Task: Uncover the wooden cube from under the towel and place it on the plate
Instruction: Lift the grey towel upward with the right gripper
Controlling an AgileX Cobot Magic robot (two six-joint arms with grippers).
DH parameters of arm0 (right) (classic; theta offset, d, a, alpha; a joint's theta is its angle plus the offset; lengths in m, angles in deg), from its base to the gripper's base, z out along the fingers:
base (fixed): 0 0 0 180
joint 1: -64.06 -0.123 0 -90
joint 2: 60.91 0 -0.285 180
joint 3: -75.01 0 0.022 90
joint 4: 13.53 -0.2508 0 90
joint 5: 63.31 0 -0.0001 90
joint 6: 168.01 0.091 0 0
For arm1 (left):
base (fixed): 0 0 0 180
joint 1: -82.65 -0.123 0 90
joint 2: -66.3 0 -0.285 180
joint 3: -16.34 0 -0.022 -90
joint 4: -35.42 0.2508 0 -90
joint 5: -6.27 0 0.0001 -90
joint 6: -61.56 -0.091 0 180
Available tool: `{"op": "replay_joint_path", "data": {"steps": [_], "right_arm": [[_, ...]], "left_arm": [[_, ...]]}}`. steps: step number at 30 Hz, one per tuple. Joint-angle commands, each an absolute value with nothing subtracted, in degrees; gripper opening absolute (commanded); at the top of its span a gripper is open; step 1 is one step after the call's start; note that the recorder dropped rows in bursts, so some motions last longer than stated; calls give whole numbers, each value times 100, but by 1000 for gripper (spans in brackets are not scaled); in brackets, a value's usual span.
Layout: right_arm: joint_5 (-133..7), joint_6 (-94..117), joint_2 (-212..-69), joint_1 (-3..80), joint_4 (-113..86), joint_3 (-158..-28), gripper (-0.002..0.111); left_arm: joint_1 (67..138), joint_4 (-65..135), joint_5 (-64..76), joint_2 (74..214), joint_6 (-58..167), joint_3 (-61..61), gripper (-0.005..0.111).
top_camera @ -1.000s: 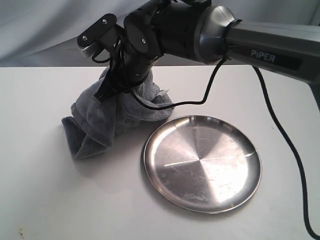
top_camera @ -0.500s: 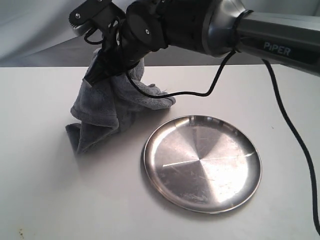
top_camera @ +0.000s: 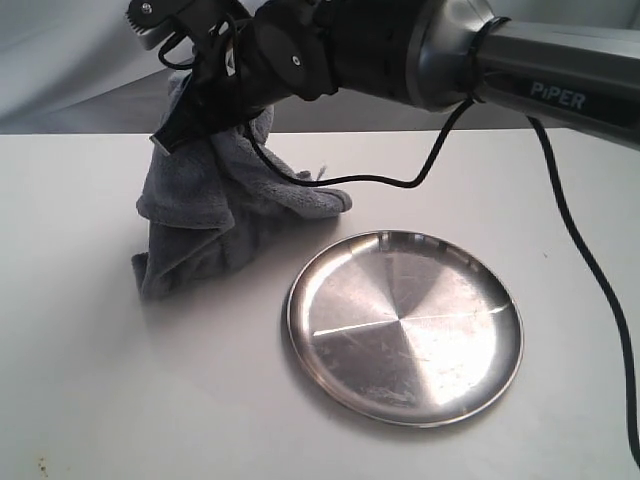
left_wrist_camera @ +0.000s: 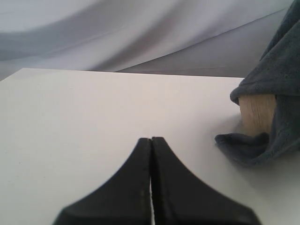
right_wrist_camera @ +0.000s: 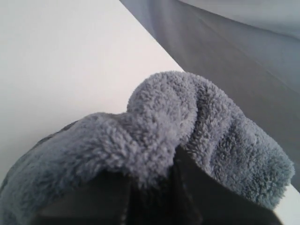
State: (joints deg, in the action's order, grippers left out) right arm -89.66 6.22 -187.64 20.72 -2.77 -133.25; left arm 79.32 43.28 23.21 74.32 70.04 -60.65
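Spanning the whole scene, a white table [top_camera: 100, 400] carries everything else. The right arm [top_camera: 560, 85] reaches in from the right side of the exterior view and crosses over to the left half, with a black cable [top_camera: 400, 180] looping below it.

The plate [top_camera: 405, 325], round and shiny, lies flat on the table with nothing on it. Just beside it on the left, without touching its rim, is the towel [top_camera: 210, 215]. It is drawn up into a tall hanging bundle whose lower folds rest on the table.

The right gripper [top_camera: 175, 135] is clenched on the top of that bundle. In the right wrist view the plush cloth [right_wrist_camera: 164, 126] bunches thickly over the dark fingers [right_wrist_camera: 187, 201], which are pinched into it.

The wooden cube [left_wrist_camera: 258, 112] is hidden in the exterior view. In the left wrist view one pale tan face shows between the hanging folds [left_wrist_camera: 276, 79] and a lower flap of cloth. It stands on the table, draped from above and at the side, and is not on the plate.

The left gripper [left_wrist_camera: 151, 154] sits low over bare table, well apart from the towel. Its two black jaws are pressed together with nothing between them.
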Motion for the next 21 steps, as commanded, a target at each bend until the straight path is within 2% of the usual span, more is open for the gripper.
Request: {"op": "replay_joint_path", "data": {"steps": [1, 13, 21], "right_arm": [[-8590, 605, -18610, 2065, -210, -13352, 0], [-8613, 604, -18610, 2065, -210, -13352, 0], [-9341, 604, -18425, 2065, -249, -13352, 0]], "left_arm": [[7925, 4329, 2280, 7409, 7030, -6088, 0], [7925, 4329, 2280, 7409, 7030, -6088, 0], [7925, 4329, 2280, 7409, 7030, -6088, 0]]}}
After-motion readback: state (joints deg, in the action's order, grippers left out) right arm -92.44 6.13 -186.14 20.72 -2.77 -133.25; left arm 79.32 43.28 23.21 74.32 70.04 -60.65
